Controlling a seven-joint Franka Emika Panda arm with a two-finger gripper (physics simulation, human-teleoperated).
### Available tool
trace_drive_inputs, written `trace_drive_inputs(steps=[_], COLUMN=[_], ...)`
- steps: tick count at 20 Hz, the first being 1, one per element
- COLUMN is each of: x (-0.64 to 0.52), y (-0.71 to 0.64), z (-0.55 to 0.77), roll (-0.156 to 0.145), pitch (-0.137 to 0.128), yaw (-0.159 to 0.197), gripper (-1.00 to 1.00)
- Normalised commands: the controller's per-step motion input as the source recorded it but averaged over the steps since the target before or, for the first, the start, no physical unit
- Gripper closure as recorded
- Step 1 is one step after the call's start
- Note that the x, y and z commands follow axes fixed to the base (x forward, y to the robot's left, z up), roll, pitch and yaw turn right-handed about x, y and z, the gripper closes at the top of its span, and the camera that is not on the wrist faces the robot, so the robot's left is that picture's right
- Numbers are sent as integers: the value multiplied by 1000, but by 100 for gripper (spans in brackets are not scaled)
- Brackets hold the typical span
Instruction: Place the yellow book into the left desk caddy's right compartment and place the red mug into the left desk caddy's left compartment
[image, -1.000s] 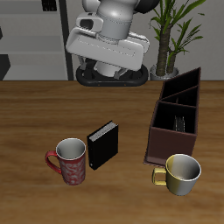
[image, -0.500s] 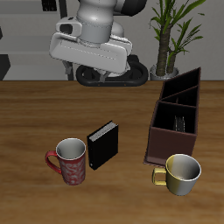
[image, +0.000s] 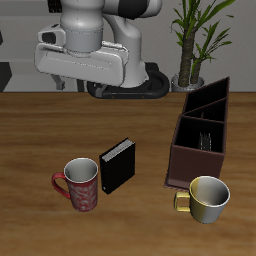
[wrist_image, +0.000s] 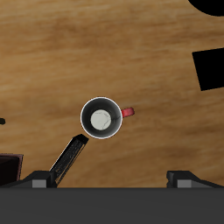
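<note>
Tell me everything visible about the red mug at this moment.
The red mug stands upright on the wooden table, near its front edge. It is red with whitish mottling, pale grey inside, empty, with a red loop handle pointing away from the black book standing close beside it. Nothing grips it; only the table touches it.

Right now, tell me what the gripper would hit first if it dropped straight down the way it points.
Probably the red mug: in the wrist view its open mouth sits almost dead centre below. The black book stands just beside it. Height is unclear.
</note>
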Motion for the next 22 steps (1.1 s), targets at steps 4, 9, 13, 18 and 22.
trace_drive_inputs(steps=[4,9,13,18,22], x=[66,49,14,68,23], y=[-129,-51,-48,-14,-54], z=[-42,-157,-144,-276,-193], roll=[22,-9,-32,-19,-31], pitch=[-61,-30,-47,-32,0], yaw=[3,-12,-12,-11,-40], gripper=[-100,-100,-100,-100,-100])
